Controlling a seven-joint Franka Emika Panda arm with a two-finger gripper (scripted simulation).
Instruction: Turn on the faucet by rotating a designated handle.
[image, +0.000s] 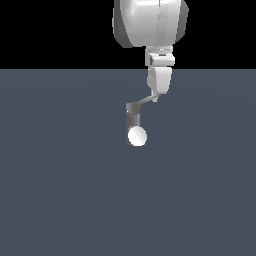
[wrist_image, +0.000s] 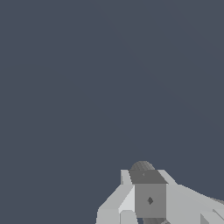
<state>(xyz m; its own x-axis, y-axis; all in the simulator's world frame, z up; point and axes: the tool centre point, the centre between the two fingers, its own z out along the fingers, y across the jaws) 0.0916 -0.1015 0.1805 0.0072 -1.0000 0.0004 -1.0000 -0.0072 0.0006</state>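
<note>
Near the middle of the worktop (image: 60, 190) stood the faucet (image: 133, 120), its handle (image: 145, 101) slanting up to our end effector (image: 157, 96), which met the bar's far tip. We could not tell how far its jaws were parted. We judged the turning step underway; next came a sideways sweep around the post.

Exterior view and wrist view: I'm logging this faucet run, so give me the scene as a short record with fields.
surface: plain blue-grey floor
faucet: small grey upright post with darker cap
handle: thin light-grey bar running from the cap up toward the exterior view's right
white ball: at the post's lower end
gripper: at the handle's far end; contact and jaw state cannot be told
wrist view: grey blocky parts up close, hard to identify
</note>
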